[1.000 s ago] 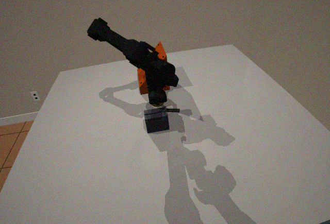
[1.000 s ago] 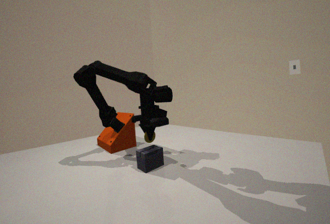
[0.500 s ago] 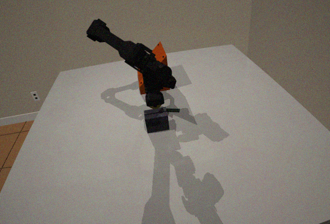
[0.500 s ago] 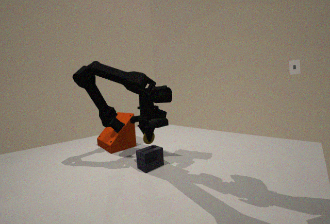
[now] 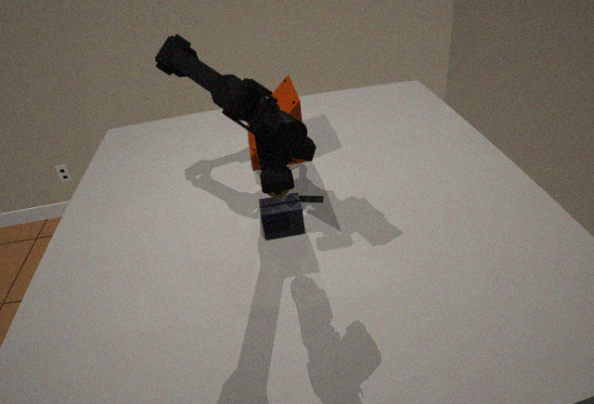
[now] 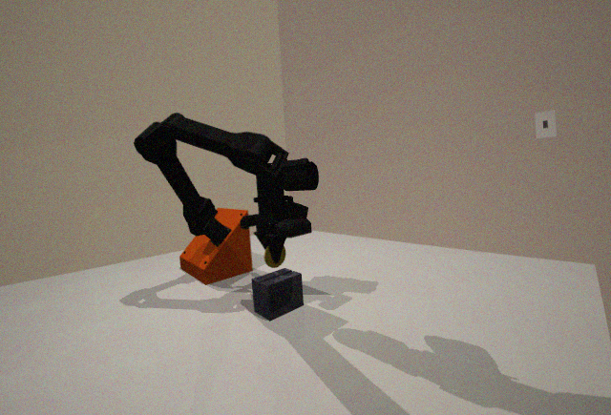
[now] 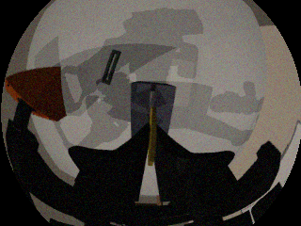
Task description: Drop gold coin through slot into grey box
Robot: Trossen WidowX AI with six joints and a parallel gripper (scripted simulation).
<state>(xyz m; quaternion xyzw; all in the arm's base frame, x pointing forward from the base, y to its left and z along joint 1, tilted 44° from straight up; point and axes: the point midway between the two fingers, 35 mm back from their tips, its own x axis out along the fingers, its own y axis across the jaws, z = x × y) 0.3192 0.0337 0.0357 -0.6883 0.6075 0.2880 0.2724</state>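
Observation:
My gripper (image 5: 277, 189) (image 6: 277, 254) (image 7: 150, 127) is shut on the gold coin (image 6: 268, 258) (image 7: 152, 114) and points down, holding it upright on edge. In the exterior view the coin's lower rim is a little above the lid of the dark grey box (image 5: 283, 224) (image 6: 278, 298) (image 7: 166, 112). In the wrist view the coin's edge appears nearly in line with the slot (image 7: 152, 96), over the lid. The fingers hide the near part of the box there. The dark-green holder (image 5: 315, 199) (image 7: 111, 67) lies beside the box, with no coin in it; the exterior view does not show it.
The orange base (image 5: 287, 97) (image 6: 239, 248) (image 7: 39, 89) of the arm stands behind the box. The box and holder are on the white table (image 5: 432, 246) (image 6: 148, 361). Arm shadows fall across the table and around the box.

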